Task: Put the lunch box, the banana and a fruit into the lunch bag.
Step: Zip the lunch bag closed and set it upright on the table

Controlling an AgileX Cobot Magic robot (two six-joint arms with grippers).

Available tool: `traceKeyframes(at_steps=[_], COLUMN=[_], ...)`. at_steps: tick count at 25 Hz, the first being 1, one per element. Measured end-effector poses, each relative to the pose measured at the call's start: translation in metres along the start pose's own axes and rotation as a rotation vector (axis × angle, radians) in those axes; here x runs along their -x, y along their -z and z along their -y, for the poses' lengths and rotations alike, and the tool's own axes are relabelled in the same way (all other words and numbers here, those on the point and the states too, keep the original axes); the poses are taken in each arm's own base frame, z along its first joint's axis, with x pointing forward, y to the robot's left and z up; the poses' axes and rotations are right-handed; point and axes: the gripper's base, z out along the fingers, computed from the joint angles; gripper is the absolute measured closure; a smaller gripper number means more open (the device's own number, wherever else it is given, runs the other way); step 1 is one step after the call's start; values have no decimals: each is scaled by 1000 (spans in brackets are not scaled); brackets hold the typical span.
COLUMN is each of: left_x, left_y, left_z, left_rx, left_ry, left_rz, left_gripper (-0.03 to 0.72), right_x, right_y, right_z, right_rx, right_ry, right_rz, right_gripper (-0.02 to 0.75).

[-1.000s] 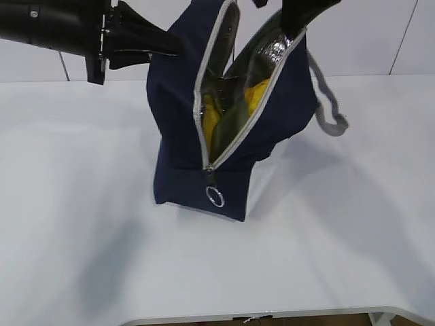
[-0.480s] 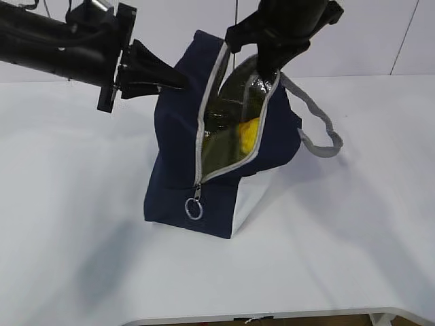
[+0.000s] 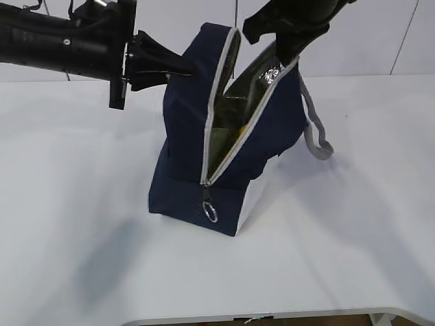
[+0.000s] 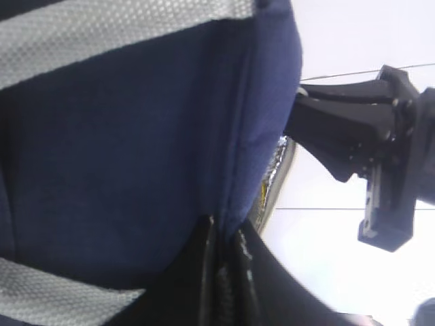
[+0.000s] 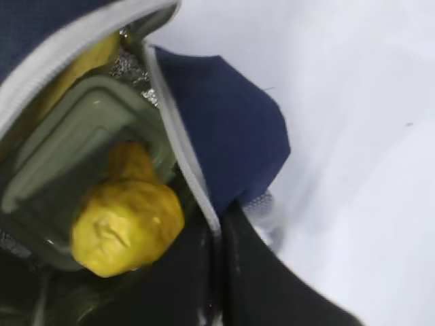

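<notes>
Lowered slightly, lunch bag (image 3: 234, 129) is held by both clamped pincers; only right wrist shows fruit (image 5: 127, 227) atop lunch box (image 5: 75, 163).

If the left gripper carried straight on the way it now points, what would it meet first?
The left gripper already pinches the lunch bag wall, pointing rightward. Pushing on would press that navy fabric into the open mouth, probably toward the right gripper opposite; depth is unclear.
</notes>
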Motion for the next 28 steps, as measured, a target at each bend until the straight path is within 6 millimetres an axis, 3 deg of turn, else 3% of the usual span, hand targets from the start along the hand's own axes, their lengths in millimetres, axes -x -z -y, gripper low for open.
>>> traceKeyframes(at_steps=[5, 8, 15, 23, 28], left_x=[-2, -1, 4, 5, 5], left_y=[-10, -17, -33, -36, -36], left_z=[10, 9, -30, -35, -35], left_rx=[-89, -128, -115, -120, -120], left_ry=[39, 77, 182, 201, 201], left_rz=[10, 25, 10, 7, 7], left_gripper=[690, 691, 690, 686, 590], right_x=[-4, -5, 0, 1, 3], right_y=[38, 44, -5, -11, -17], right_z=[9, 11, 8, 12, 11], right_rx=[-49, -67, -90, -136, -139], right_ry=[4, 9, 37, 54, 44], right_rz=[70, 82, -14, -25, -18], right_gripper=[720, 720, 720, 720, 693])
